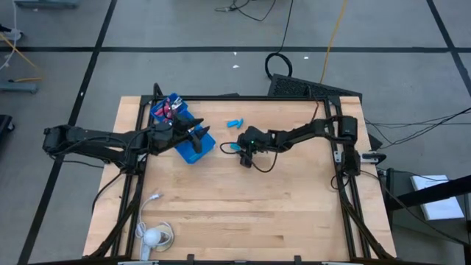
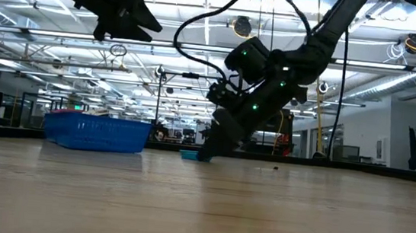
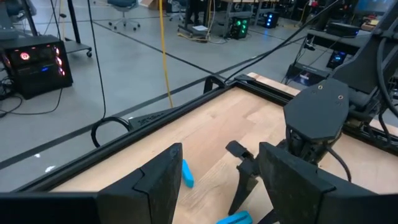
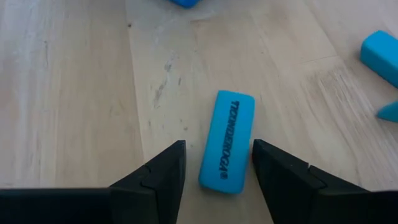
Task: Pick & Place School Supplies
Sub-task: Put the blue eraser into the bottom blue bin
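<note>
Right wrist view shows the right gripper (image 4: 216, 167) down at the table, jaws parted astride a blue eraser (image 4: 227, 140), not yet clenched. Next, I judge, squeeze and carry it to the blue tray (image 1: 193, 149), where the left gripper (image 1: 197, 135) hovers with jaws released

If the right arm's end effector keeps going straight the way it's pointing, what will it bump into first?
The right end effector points down at the table, open, with a light-blue eraser lying flat between its fingers. Going straight on, it would probably slide around the eraser and touch the wooden table.

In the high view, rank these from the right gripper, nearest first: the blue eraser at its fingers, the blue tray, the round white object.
1. Blue eraser, between the right gripper fingers.
2. Blue tray, to its left.
3. Round white object, near table edge, left.
</note>
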{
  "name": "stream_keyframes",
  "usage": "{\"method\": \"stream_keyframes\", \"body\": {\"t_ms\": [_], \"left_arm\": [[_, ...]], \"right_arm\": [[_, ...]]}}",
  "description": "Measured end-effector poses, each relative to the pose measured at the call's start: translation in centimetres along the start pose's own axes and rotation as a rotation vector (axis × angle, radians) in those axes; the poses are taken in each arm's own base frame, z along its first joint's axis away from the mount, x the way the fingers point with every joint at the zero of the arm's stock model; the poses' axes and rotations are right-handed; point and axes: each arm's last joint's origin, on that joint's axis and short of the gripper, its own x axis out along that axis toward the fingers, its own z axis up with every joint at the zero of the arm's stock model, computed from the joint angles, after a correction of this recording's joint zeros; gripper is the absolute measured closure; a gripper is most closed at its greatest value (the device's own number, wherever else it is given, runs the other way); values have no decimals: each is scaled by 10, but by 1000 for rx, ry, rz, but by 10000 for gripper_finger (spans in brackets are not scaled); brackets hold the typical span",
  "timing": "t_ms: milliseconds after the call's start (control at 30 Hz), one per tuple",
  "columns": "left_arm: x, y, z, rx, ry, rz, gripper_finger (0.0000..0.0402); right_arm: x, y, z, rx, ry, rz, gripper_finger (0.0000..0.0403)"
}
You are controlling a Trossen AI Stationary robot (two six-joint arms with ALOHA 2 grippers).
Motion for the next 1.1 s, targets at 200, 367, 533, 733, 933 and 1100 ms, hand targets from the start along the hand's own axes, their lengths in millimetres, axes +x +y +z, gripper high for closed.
{"method": "stream_keyframes", "body": {"t_ms": [200,367,533,733,933,1100], "left_arm": [[0,0,0,0,0,1,188],[0,0,0,-10,3,2,188],[0,0,-1,-38,6,3,188],[0,0,-1,-114,14,-10,188],[-1,-3,-3,-163,45,-80,188],[5,-10,-11,-199,88,-97,188]], "right_arm": [[0,-1,-3,2,7,-22,234],[-1,-2,-5,-2,35,-26,264],[-1,0,-5,-16,34,-25,309],[-4,4,-2,-77,21,-22,335],[-36,24,16,-224,-2,-89,331],[-76,48,34,-306,-52,-153,338]]}}
